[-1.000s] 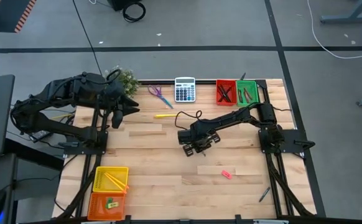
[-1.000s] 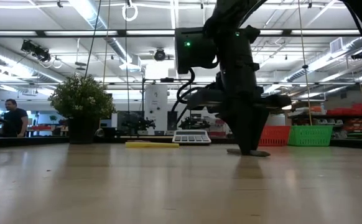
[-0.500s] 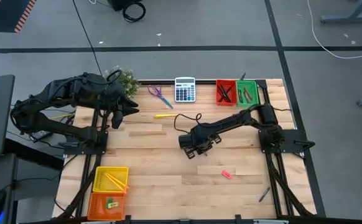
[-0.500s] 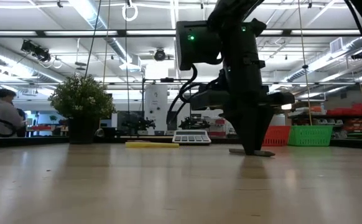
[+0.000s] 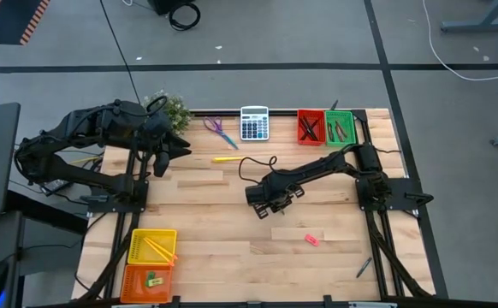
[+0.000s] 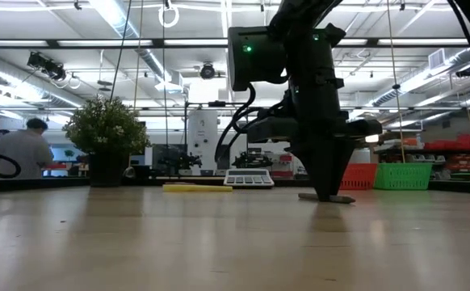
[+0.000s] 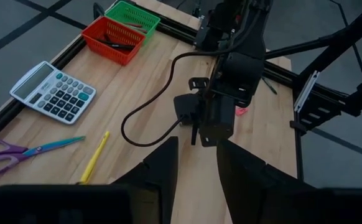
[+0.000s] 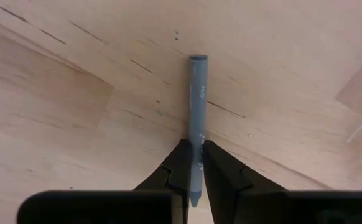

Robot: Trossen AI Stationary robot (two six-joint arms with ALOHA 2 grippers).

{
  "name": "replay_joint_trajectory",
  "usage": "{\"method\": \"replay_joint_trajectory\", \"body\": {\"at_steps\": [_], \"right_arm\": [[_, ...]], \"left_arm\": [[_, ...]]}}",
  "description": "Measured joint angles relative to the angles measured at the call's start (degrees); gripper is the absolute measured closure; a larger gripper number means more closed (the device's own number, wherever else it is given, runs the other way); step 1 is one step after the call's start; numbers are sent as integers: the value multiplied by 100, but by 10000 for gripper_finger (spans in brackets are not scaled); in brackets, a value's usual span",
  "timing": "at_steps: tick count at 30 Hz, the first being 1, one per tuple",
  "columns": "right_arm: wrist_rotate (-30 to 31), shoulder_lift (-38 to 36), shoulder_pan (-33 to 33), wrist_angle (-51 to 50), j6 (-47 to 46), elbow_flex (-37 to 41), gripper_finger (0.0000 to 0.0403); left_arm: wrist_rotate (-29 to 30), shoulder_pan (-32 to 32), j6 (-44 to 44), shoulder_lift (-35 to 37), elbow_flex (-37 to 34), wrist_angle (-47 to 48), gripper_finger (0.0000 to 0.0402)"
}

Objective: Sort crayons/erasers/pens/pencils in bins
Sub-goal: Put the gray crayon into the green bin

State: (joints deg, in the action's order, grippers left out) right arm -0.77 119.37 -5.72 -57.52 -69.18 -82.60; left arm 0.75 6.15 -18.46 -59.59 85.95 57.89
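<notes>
A grey crayon (image 8: 197, 93) lies flat on the wood at the table's middle. My right gripper (image 5: 264, 205) points straight down over it and is shut on it; in the low view the crayon (image 6: 325, 198) shows under the fingertips. My left gripper (image 7: 196, 168) hangs raised at the far left, open, with nothing between its fingers. The red bin (image 5: 310, 127) and the green bin (image 5: 340, 128) stand at the far right, both with sticks inside. The yellow bin (image 5: 152, 245) and the orange bin (image 5: 149, 278) stand at the near left. My right gripper pinches the grey crayon between its two fingers near the stick's middle. The fingers come from above, pointing down, and lie across the crayon. The crayon rests along its whole length on the table.
A yellow pen (image 5: 226, 158), purple-handled scissors (image 5: 219, 130) and a grey calculator (image 5: 254, 122) lie at the far side. A pink eraser (image 5: 311, 239) lies near the front right. A potted plant (image 5: 174, 109) stands at the far left corner.
My right gripper has hardly moved over the crayon. The crayon stays on the wood.
</notes>
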Motion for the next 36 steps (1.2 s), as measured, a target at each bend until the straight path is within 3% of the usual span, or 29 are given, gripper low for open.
{"method": "replay_joint_trajectory", "body": {"at_steps": [8, 20, 28, 36], "right_arm": [[-29, 39, 35, -303, 181, -306, 361], [-39, -66, 200, -1613, 847, -912, 360], [300, -1159, 829, -1839, 902, -475, 359], [679, -2860, 2143, -2110, 1059, 811, 359]], "left_arm": [[2, 0, 0, 0, 0, 0, 285], [1, 0, 75, 0, 0, 0, 284], [2, 0, 114, 2, 0, 0, 287], [28, 0, 81, 0, 0, -23, 285]]}}
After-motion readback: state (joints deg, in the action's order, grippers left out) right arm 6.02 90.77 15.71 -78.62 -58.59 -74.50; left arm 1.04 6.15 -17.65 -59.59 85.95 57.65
